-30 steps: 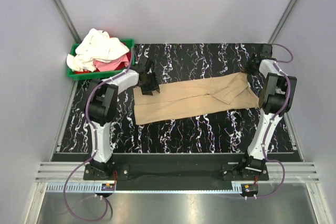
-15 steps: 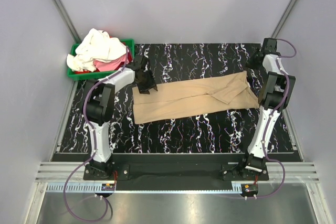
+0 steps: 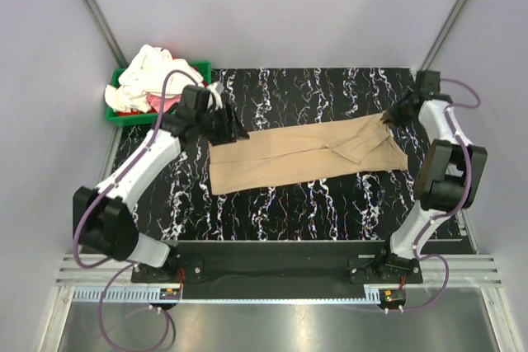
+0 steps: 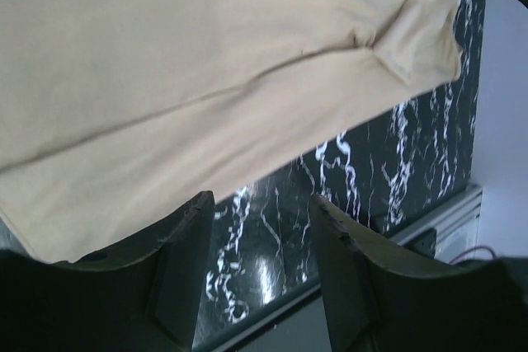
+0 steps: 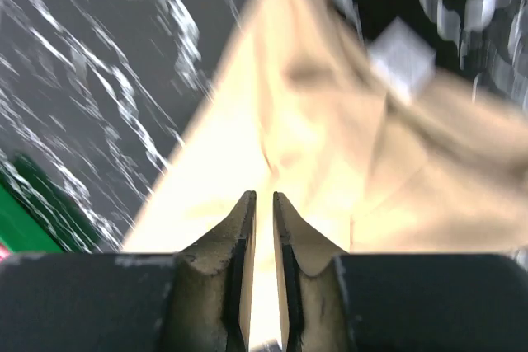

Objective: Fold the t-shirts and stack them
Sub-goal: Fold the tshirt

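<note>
The tan t-shirt [image 3: 305,154] lies folded into a long strip across the black marbled mat [image 3: 313,88]. Over its far left corner hovers my left gripper [image 3: 228,126], open; in the left wrist view only mat shows between the fingers of the gripper [image 4: 262,200], and the shirt [image 4: 206,63] lies beyond them. My right gripper [image 3: 387,119] is at the shirt's far right corner. In the blurred right wrist view that gripper [image 5: 264,197] has its jaws a narrow slit apart over the tan fabric [image 5: 272,138], nothing pinched between them. A cream t-shirt [image 3: 153,72] and a pink-red one [image 3: 162,103] are heaped in the bin.
A green plastic bin [image 3: 200,67] stands on the mat's far left corner, close to the left arm. Grey walls and metal frame posts close in the sides and back. The arms' bases sit on a rail at the near edge.
Both arms have swung their elbows outward, away from the mat. The left gripper stays by the shirt's left end. The right jaws have parted slightly.
</note>
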Robot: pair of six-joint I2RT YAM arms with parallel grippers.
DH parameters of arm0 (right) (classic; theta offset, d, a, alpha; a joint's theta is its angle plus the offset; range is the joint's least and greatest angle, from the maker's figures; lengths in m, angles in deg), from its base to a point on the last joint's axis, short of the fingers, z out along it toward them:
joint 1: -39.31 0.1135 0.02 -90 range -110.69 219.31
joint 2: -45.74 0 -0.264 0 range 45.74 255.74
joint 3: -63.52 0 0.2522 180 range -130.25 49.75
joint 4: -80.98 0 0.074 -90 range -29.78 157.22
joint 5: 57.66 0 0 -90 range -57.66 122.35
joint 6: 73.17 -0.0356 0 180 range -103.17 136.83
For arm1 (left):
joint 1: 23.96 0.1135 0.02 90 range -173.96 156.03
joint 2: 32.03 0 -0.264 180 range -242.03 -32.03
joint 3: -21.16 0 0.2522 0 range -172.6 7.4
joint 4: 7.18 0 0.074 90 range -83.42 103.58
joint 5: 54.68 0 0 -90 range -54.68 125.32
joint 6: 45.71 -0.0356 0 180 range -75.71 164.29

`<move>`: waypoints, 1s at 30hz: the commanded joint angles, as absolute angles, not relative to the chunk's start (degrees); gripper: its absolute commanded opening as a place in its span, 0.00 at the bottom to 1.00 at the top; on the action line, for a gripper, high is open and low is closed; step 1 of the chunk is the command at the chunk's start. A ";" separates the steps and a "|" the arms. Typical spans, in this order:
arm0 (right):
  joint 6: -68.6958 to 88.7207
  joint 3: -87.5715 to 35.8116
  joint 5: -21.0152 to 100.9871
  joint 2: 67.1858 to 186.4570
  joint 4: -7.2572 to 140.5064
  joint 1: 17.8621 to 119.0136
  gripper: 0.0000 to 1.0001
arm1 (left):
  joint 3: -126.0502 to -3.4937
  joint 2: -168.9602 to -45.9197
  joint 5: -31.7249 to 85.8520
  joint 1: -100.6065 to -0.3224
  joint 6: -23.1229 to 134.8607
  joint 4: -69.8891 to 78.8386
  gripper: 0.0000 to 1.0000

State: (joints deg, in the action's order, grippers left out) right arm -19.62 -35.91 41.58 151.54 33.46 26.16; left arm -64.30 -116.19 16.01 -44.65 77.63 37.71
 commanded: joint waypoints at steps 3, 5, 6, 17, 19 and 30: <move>-24.22 -24.71 41.13 147.87 36.18 30.17 0.21 | -57.21 -109.13 13.70 -45.06 76.46 37.60 0.55; -23.52 -23.81 40.44 148.57 38.03 30.43 0.21 | -56.42 -107.98 13.62 -44.97 76.28 37.60 0.55; -22.91 -23.20 38.69 149.01 38.48 30.43 0.20 | -55.89 -107.28 13.62 -44.97 76.11 37.52 0.55; -14.99 -26.34 34.19 163.59 42.52 30.35 0.17 | -54.66 -106.99 25.54 -46.20 74.96 38.74 0.56; -14.03 -28.63 35.59 165.61 42.44 30.26 0.17 | -54.30 -108.84 26.53 -46.20 74.96 39.54 0.55; -9.72 -62.01 47.98 184.24 38.75 30.26 0.18 | -60.62 -122.37 27.24 -49.10 72.15 39.36 0.54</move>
